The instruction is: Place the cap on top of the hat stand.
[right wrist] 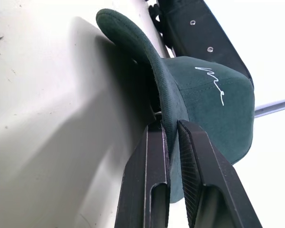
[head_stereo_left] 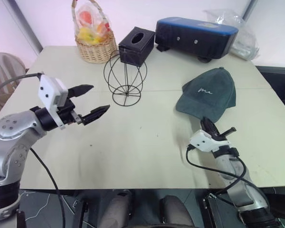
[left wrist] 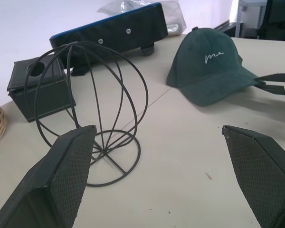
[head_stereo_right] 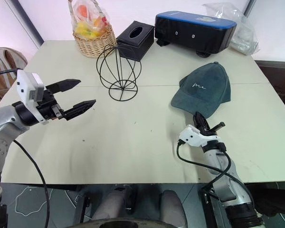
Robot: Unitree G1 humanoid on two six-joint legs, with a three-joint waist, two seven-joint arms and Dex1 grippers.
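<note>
Right hand pinches the brim of my dark teal-grey fabric cap, edge-on for lifting off the pale table. Left hand hovers spread near the black wire globe hat stand, probably to steady it.

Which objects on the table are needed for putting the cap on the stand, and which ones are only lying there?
Needed: cap, brim pinched by right gripper; hat stand; left gripper, open.

Just lying there: wicker basket, black tissue box, blue-topped case, plastic bag.
</note>
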